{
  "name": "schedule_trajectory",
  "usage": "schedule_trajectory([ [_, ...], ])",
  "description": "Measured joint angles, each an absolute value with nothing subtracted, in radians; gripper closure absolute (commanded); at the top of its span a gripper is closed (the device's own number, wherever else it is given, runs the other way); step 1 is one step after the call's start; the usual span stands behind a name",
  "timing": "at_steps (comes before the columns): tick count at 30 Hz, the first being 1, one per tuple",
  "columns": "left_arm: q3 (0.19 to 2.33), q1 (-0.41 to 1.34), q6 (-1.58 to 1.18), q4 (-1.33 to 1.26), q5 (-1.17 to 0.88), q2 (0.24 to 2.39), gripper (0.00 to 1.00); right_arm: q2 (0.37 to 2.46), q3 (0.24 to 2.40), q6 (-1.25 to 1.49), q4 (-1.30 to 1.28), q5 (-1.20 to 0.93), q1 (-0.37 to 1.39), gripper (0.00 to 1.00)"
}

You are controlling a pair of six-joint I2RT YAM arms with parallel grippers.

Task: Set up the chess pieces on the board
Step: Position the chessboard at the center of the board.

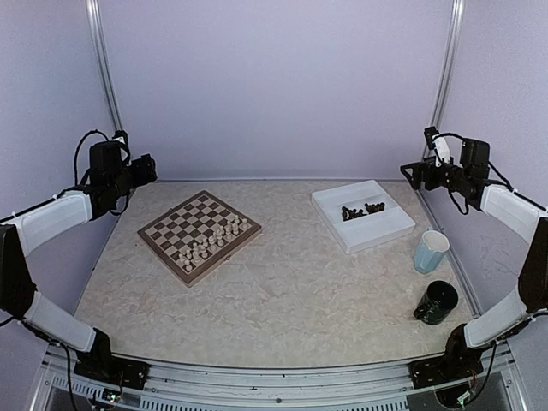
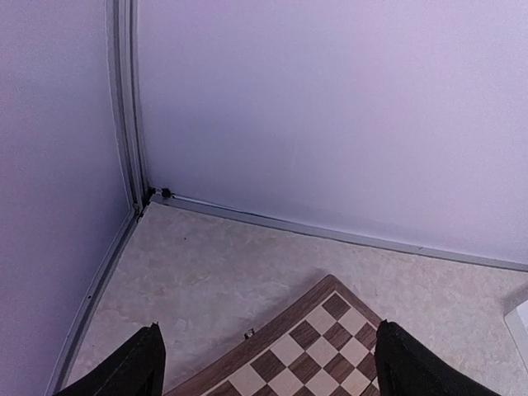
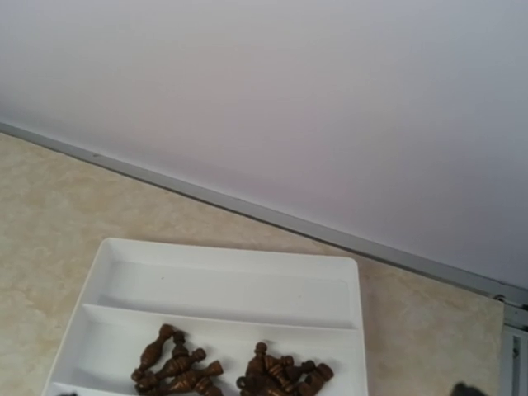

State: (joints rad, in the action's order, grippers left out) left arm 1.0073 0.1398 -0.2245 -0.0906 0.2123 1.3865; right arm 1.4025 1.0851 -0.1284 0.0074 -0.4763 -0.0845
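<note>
Pale cream turned chess pieces (image 1: pixel 214 240) sit on the square wooden checkered board (image 1: pixel 171 231). Dark brown pieces (image 1: pixel 362 210) lie in the white rectangular tray (image 1: pixel 377 231). Left hand (image 1: pixel 147 169) and right hand (image 1: pixel 413 175) hover spread, empty. Likely next: right hand lowers over one dark piece.

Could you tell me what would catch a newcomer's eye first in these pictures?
The checkered wooden chessboard left of centre stands out, pale chess pieces clustered on its right-hand side. Next, the white tray at far right holds two heaps of dark chess pieces. Both arms are raised at the sides, left gripper and right gripper open and empty.
</note>
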Motion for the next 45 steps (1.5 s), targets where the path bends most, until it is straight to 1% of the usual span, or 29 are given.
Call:
schedule_trajectory([
  [2, 1.061, 0.109, -0.257, -0.075, 0.179, 1.415, 0.15, 1.403, 1.071, -0.126, 0.027, -0.499, -0.090, 0.01],
  [8, 1.241, 0.016, -0.332, -0.055, 0.056, 1.564, 0.15, 1.403, 1.032, -0.163, 0.062, -0.677, -0.098, 0.12],
  [11, 1.346, -0.023, -0.347, -0.029, 0.000, 1.688, 0.17, 1.404, 1.014, -0.176, 0.075, -0.768, -0.099, 0.15],
  [15, 1.520, -0.047, -0.352, 0.045, -0.042, 1.885, 0.18, 1.413, 0.991, -0.185, 0.093, -0.829, -0.078, 0.16],
  [17, 1.625, -0.050, -0.352, 0.086, -0.071, 2.001, 0.18, 1.438, 0.995, -0.209, 0.086, -0.826, -0.033, 0.17],
  [21, 1.769, -0.051, -0.352, 0.163, -0.147, 2.186, 0.18, 1.504, 1.019, -0.298, 0.036, -0.777, 0.118, 0.17],
  [24, 1.842, -0.051, -0.357, 0.215, -0.222, 2.294, 0.18, 1.549, 1.026, -0.369, -0.010, -0.729, 0.244, 0.19],
  [29, 1.877, -0.049, -0.370, 0.259, -0.331, 2.374, 0.19, 1.664, 1.087, -0.452, -0.079, -0.647, 0.410, 0.24],
  [35, 1.925, -0.042, -0.385, 0.270, -0.416, 2.438, 0.23, 1.884, 1.267, -0.449, -0.147, -0.606, 0.496, 0.34],
  [39, 1.938, -0.028, -0.392, 0.263, -0.450, 2.464, 0.24, 1.999, 1.397, -0.432, -0.202, -0.603, 0.511, 0.34],
  [45, 1.895, -0.014, -0.392, 0.241, -0.452, 2.445, 0.25, 2.049, 1.466, -0.398, -0.242, -0.588, 0.515, 0.34],
])
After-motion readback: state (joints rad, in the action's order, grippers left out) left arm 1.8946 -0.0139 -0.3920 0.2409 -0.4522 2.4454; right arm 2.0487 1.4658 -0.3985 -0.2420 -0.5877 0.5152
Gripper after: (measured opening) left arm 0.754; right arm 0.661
